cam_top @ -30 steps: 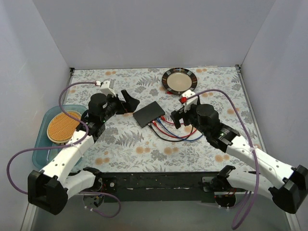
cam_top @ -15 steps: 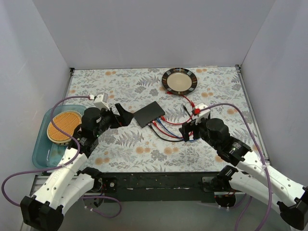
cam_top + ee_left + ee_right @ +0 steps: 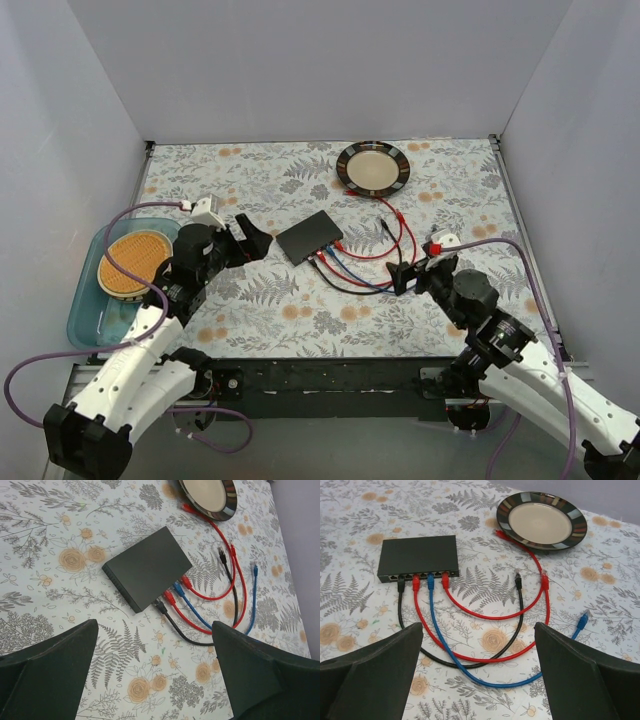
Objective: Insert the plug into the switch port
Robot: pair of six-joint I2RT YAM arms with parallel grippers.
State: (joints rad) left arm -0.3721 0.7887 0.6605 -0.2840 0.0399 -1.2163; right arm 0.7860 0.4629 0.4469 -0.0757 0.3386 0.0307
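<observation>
Both arms have drawn back from the network switch (image 3: 309, 236), the right one farther, toward the near right corner. The left hand (image 3: 155, 624) and the right hand (image 3: 479, 630) are both spread wide, holding nothing. The switch lies flat mid-tabletop (image 3: 260, 180), its row of ports (image 3: 417, 574) facing the arms. Four plugs sit in neighbouring ports: a black plug (image 3: 401, 584), a red plug (image 3: 416, 582), a blue plug (image 3: 430, 581) and a second red plug (image 3: 445, 580). Their cables loop rightward, and the loose blue end (image 3: 581, 622) lies well apart from the switch, below the striped plate (image 3: 343, 165)
</observation>
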